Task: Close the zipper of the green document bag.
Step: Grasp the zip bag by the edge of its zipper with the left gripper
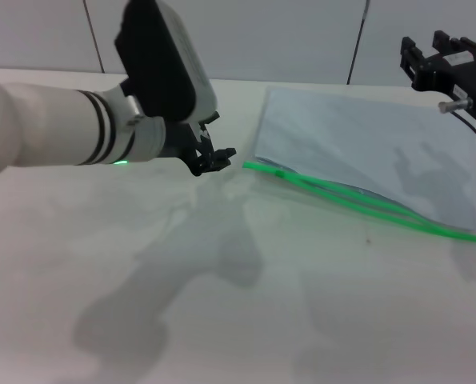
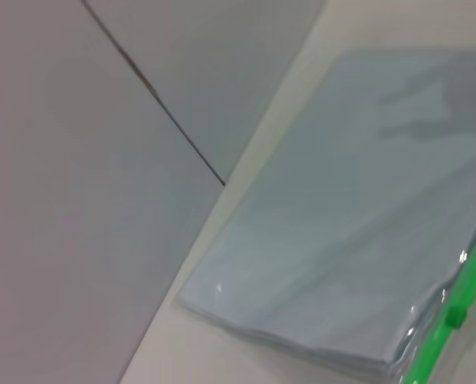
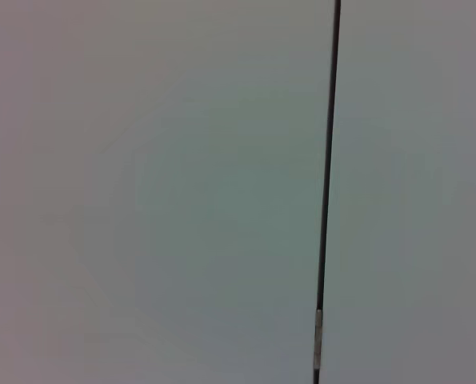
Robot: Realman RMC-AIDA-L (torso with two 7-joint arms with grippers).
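Note:
The green document bag (image 1: 366, 140) lies flat on the white table at the right, a pale grey-blue pouch. Its zipper (image 1: 366, 204) runs along the near long edge as a bright green strip, and its two halves gape apart in the middle. The small green slider tab (image 1: 279, 170) sits near the strip's left end. My left gripper (image 1: 220, 156) hovers just left of that end, a little above the table and apart from the bag. The left wrist view shows the bag (image 2: 342, 224) and slider (image 2: 455, 318). My right gripper (image 1: 426, 52) is raised open at the far right, above the bag.
The white table (image 1: 222, 304) stretches wide in front of the bag. A grey panelled wall (image 1: 302, 32) with dark seams stands behind the table's far edge. The right wrist view shows only that wall and one seam (image 3: 327, 192).

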